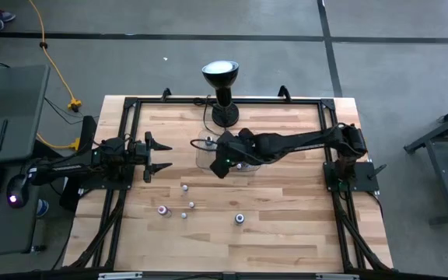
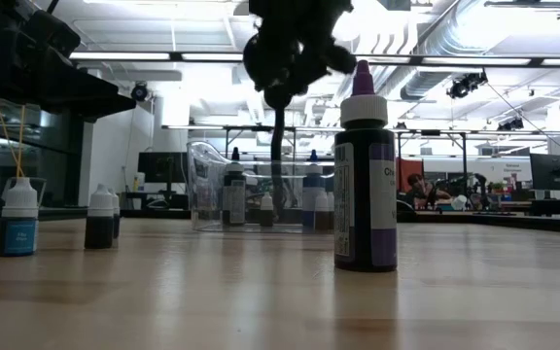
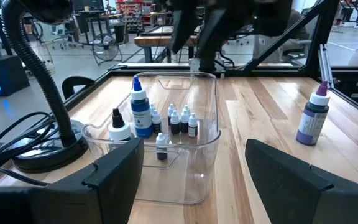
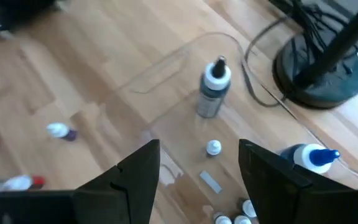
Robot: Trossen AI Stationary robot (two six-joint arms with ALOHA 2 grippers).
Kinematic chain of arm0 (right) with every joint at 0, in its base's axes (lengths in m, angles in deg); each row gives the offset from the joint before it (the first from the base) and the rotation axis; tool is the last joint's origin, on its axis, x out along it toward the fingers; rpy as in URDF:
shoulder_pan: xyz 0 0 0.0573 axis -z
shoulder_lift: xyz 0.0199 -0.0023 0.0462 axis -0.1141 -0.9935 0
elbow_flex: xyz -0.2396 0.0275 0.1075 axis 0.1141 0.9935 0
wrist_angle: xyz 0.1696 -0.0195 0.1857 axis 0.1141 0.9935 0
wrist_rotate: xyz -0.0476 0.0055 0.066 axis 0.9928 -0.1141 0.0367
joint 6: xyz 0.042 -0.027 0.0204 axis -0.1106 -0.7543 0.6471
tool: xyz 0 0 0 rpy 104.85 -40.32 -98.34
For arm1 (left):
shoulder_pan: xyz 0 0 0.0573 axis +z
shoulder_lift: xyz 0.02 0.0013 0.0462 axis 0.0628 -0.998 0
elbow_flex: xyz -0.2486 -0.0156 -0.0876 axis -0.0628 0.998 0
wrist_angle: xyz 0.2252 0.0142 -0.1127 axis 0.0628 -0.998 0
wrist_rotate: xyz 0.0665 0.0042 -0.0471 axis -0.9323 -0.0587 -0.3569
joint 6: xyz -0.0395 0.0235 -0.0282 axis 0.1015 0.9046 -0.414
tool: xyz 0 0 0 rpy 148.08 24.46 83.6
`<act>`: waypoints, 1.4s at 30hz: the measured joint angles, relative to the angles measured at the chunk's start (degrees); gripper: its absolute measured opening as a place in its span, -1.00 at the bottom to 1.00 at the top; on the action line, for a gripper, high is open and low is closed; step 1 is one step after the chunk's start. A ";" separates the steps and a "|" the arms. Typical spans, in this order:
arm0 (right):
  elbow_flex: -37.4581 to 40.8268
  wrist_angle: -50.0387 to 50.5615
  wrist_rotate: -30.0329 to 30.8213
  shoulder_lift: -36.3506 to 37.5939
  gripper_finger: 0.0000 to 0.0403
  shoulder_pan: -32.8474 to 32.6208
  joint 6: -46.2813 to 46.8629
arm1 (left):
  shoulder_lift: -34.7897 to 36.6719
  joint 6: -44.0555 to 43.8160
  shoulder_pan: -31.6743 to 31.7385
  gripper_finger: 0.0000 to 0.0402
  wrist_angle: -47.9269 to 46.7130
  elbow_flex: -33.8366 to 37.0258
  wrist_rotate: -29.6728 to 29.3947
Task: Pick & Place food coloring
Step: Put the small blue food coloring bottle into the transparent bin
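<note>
A dark purple bottle (image 2: 365,175) with a white collar stood nearest, its label unreadable. Small white-capped food coloring bottles (image 3: 180,119) stood inside the clear tray (image 3: 207,140); others (image 1: 185,207) lay scattered on the table (image 1: 286,210). The right gripper (image 1: 225,165) hung over the tray, fingers spread, empty. The left gripper (image 1: 155,155) waited open.

Bright overhead lighting, blurred foreground.
</note>
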 joint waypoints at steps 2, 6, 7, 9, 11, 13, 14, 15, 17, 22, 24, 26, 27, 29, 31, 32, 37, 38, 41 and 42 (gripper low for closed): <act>0.00 -0.22 -0.94 0.82 0.03 -1.19 -1.72 | -0.01 -0.02 0.00 0.38 0.00 -0.02 0.00; 0.00 -1.52 -3.08 2.48 0.03 -3.88 -3.93 | 0.00 -0.02 0.00 0.38 0.00 -0.02 0.00; 0.00 -1.84 -3.90 2.88 0.03 -4.52 -4.31 | 0.00 -0.01 0.01 0.38 0.00 -0.01 0.00; 0.00 -1.96 -6.00 3.00 0.03 -5.57 -4.81 | -0.01 0.00 0.02 0.38 0.00 0.00 0.00; 0.00 -2.43 -8.81 2.98 0.03 -6.55 -5.71 | 0.00 0.00 0.02 0.38 0.00 0.00 0.00; 0.00 -3.09 -11.83 2.98 0.03 -7.24 -7.22 | 0.00 -0.02 0.00 0.38 0.00 -0.02 0.00; 0.00 -3.42 -13.16 2.98 0.03 -7.54 -7.94 | 0.00 -0.02 0.01 0.38 0.00 0.00 0.00; 0.00 -3.44 -14.44 2.98 0.03 -7.75 -8.60 | -0.01 -0.01 0.01 0.38 0.00 -0.02 0.00; 0.00 -2.99 -16.70 2.98 0.03 -8.08 -10.63 | 0.00 -0.01 0.02 0.38 0.00 -0.02 0.00; 0.00 -3.73 -22.49 2.93 0.03 -8.76 -17.10 | 0.00 -0.01 0.00 0.38 0.00 -0.01 0.00; -0.47 -3.78 -23.98 2.53 0.03 -9.02 -18.33 | 0.00 -0.02 0.02 0.38 0.00 -0.01 0.00; -2.69 -2.26 -24.84 1.43 0.03 -9.03 -18.68 | -0.01 -0.01 0.01 0.38 0.00 -0.01 0.00; -4.45 -0.93 -24.97 0.67 0.03 -9.06 -18.78 | 0.00 -0.02 0.02 0.38 -0.01 -0.01 0.00; -9.02 1.81 -25.00 -1.09 0.03 -9.07 -20.28 | 0.00 -0.01 0.01 0.38 0.00 0.00 0.00; -14.54 4.81 -24.45 -3.49 0.03 -9.05 -22.45 | 0.00 -0.01 0.00 0.38 0.00 -0.02 0.00; -17.30 6.58 -24.05 -4.84 0.03 -9.05 -23.61 | 0.00 0.00 0.00 0.38 0.00 0.00 0.00; -30.75 13.28 -23.73 -12.84 0.03 -9.01 -30.62 | 0.00 -0.01 0.01 0.38 -0.01 -0.01 0.00; -32.96 13.85 -23.72 -14.28 0.03 -9.02 -32.18 | -0.01 -0.01 0.02 0.38 0.00 -0.01 0.00; -38.71 15.18 -23.75 -18.65 0.03 -9.03 -36.70 | 0.00 -0.02 0.00 0.38 0.00 -0.02 0.00; -39.47 14.85 -23.75 -19.90 0.03 -9.03 -38.03 | 0.00 -0.02 0.01 0.38 0.00 -0.02 0.00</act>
